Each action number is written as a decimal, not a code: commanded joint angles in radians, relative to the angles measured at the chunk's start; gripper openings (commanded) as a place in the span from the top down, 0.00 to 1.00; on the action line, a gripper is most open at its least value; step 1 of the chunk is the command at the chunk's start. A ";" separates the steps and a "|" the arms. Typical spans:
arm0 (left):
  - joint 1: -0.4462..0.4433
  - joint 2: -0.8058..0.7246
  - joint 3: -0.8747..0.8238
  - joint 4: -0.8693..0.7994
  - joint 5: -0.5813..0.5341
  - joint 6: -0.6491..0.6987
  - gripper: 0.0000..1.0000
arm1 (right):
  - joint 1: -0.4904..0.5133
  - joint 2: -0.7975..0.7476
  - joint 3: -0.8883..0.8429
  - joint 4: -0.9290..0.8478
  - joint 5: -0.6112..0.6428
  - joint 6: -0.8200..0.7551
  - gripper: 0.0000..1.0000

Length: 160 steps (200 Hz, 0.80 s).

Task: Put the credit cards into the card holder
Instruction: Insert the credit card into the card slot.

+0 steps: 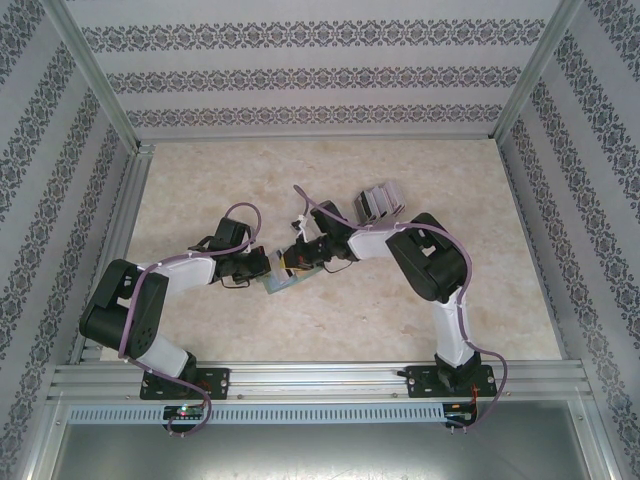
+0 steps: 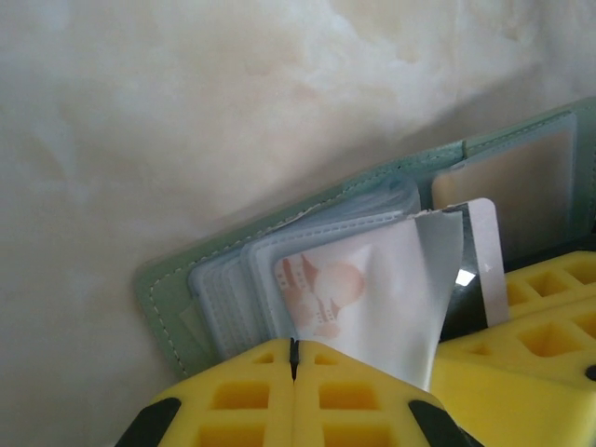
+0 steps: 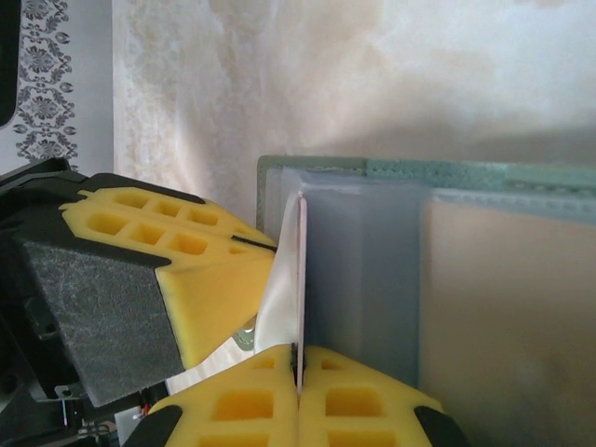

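While both arms reach in toward the middle of the table (image 1: pixel 450 200), their tools meet over the card holder (image 1: pixel 280 284), which lies opened flat, slightly nearer than the fingertips. The left tool (image 1: pixel 262 268) comes in from the left and the right tool (image 1: pixel 292 262) from the right, nearly touching each other. A grey slotted rack (image 1: pixel 378 203) stands farther back and to the right, well apart from the card holder.

From the left wrist, the left tool (image 2: pixel 293 372) has its yellow fingers pressed together, with one clear plastic leaf of the card holder (image 2: pixel 168 289) pinched at their tips and lifted off the stack of sleeves. An orange print shows through that leaf. Just to the right, the right tool (image 2: pixel 507 326) holds a credit card (image 2: pixel 484 256) (dark, with a pale strip along one edge) above the sleeves.

From the right wrist, the right tool (image 3: pixel 298 372) is clamped on the credit card (image 3: pixel 300 270), seen edge-on and standing upright between the lifted leaf and the remaining sleeves. The sage-green rim of the card holder (image 3: pixel 400 170) runs across beyond the card's far end. The left tool (image 3: pixel 256 251) sits just to the left, touching the leaf. Whether the card's tip is already inside a sleeve I cannot tell.
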 commanded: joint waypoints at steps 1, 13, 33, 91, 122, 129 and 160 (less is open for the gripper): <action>0.008 -0.010 -0.014 -0.060 -0.018 -0.006 1.00 | 0.017 0.025 0.003 0.032 0.057 0.012 0.97; 0.010 -0.016 -0.014 -0.065 -0.023 -0.004 1.00 | 0.014 0.020 0.001 0.021 0.076 0.001 0.97; 0.008 -0.022 -0.013 -0.068 -0.027 -0.002 1.00 | 0.015 0.015 0.005 -0.008 0.090 -0.018 0.97; 0.009 -0.022 -0.002 -0.076 -0.029 0.001 1.00 | 0.033 -0.013 0.000 -0.078 0.082 -0.059 0.73; 0.008 -0.021 -0.003 -0.076 -0.032 -0.001 1.00 | 0.021 -0.060 0.031 -0.168 0.107 -0.111 0.68; 0.009 -0.020 -0.003 -0.076 -0.032 -0.001 1.00 | 0.018 -0.065 0.047 -0.195 0.107 -0.124 0.67; 0.008 -0.031 -0.001 -0.094 -0.049 0.003 1.00 | 0.017 -0.103 0.109 -0.353 0.154 -0.204 0.62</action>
